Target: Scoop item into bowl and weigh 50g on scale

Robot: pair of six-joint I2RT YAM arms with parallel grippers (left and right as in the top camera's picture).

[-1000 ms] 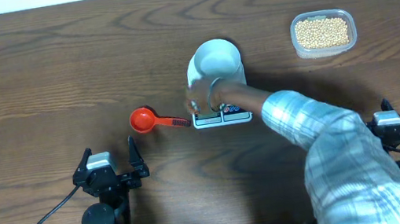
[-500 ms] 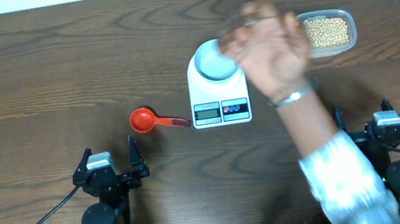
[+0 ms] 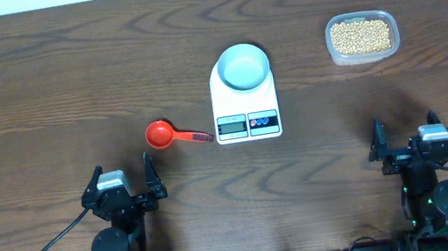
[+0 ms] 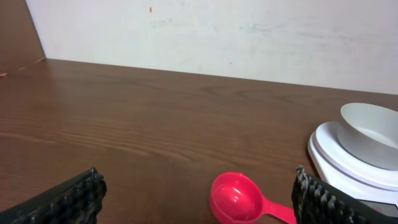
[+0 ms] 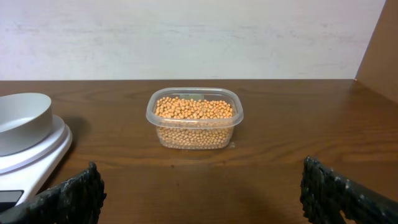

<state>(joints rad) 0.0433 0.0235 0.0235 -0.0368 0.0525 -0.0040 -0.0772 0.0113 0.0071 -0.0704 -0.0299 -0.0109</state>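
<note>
Beans: they sat in the clear tub, at the far right of the tabletop.
Bowl: it stood on the scale.
Red scoop: it lay just left of the scale.
Your left end effector: wide open, holding nothing, near the scoop.
Your right end effector: wide open, holding nothing, well apart from the tub.

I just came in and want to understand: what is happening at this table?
Nothing is handled right now. The left pincer and right pincer sit open and empty at the near edge. The empty bowl is on the scale, the scoop lies left of it, and the beans are in their tub at right. Scooping has not begun.
</note>
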